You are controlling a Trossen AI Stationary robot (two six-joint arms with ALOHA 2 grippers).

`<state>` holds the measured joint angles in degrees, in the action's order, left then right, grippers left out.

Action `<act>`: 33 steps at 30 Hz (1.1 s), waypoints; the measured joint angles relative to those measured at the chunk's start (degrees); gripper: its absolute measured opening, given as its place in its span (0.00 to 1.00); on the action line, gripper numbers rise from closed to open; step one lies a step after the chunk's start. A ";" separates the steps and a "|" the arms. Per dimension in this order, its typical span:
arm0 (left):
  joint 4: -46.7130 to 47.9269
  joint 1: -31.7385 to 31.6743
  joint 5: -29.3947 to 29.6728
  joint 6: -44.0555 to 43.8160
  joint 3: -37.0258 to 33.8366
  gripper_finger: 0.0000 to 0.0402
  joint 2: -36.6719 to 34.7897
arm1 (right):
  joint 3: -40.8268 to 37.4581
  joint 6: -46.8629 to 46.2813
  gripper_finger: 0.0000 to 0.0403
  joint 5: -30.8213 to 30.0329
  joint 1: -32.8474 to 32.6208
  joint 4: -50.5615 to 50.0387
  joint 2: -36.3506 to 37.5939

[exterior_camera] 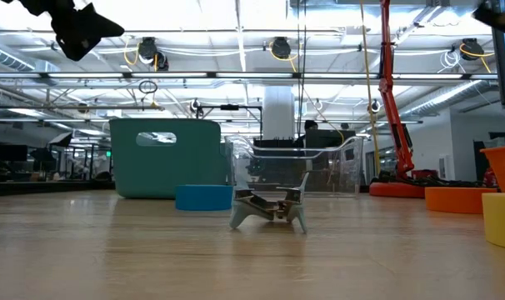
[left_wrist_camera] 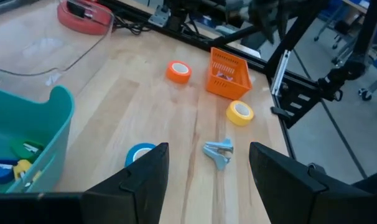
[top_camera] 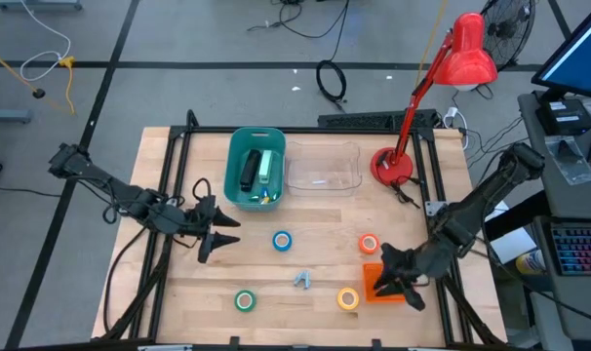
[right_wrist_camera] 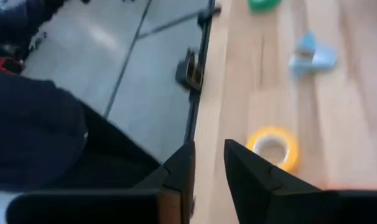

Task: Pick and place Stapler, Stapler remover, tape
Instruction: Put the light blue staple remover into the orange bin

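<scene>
— What's the tape like?
— I see four small rings mid-table: blue roll (top_camera: 282, 241), green roll (top_camera: 244, 300), yellow roll (top_camera: 348, 298), orange roll (top_camera: 368, 244).
— Grippers?
— Left gripper (top_camera: 220, 242) released; right gripper (top_camera: 391, 285) slightly parted, empty.

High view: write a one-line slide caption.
Four tape rolls and a staple remover lie between two arms.

The desk (top_camera: 305, 258) is pale wood with visible plank grain, framed in black. On it lie four tape rolls: blue (top_camera: 282, 241), green (top_camera: 244, 300), yellow (top_camera: 348, 298) and orange-red (top_camera: 369, 245), plus a silver-grey staple remover (top_camera: 302, 281) and an orange mesh basket (top_camera: 383, 286). A teal bin (top_camera: 256, 168), a clear tray (top_camera: 323, 168) and a red lamp (top_camera: 468, 51) stand at the far side; both arms are black.
</scene>
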<state>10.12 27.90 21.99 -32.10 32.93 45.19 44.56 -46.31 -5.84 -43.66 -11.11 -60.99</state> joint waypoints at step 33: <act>4.77 0.84 -2.63 7.02 0.00 0.56 -12.39 | 22.59 36.09 0.16 22.59 22.35 -5.73 -23.63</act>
<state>14.89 28.74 19.36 -25.08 32.93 32.80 67.15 -10.21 16.75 -21.30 -16.83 -84.62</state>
